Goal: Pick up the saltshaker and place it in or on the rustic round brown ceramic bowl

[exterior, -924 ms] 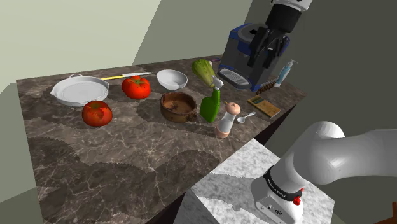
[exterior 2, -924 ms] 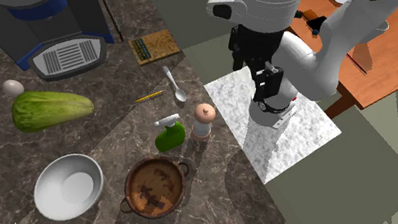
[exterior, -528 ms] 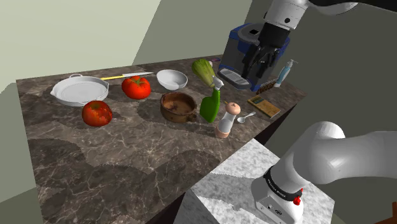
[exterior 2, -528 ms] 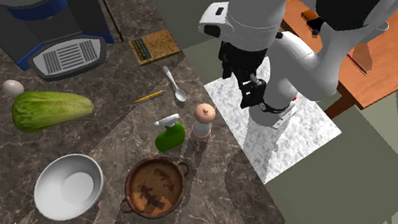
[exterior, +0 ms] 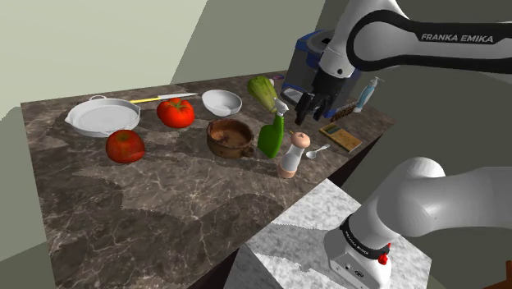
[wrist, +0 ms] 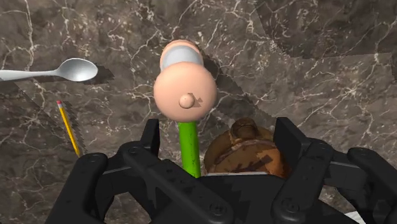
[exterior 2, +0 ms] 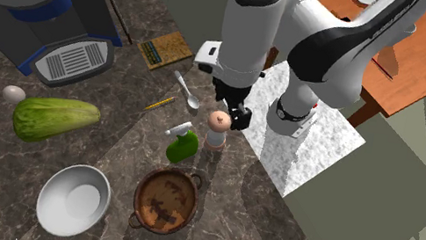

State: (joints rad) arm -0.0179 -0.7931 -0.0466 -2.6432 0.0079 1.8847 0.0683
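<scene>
Dark marbled worktop (exterior: 164,205) carried the saltshaker (exterior: 289,156) (exterior 2: 217,129) (wrist: 184,92) upright, peach-capped. My end effector (exterior: 305,112) (exterior 2: 235,115) (wrist: 218,127) hung above the saltshaker, fingers spread wide and gripping nothing. A green bottle (exterior: 271,135) (wrist: 188,149) stood just beside the saltshaker, with the brown bowl (exterior: 230,137) (exterior 2: 165,200) near the saltshaker, past that bottle. A spoon (wrist: 63,70) lay near the saltshaker's other side.
</scene>
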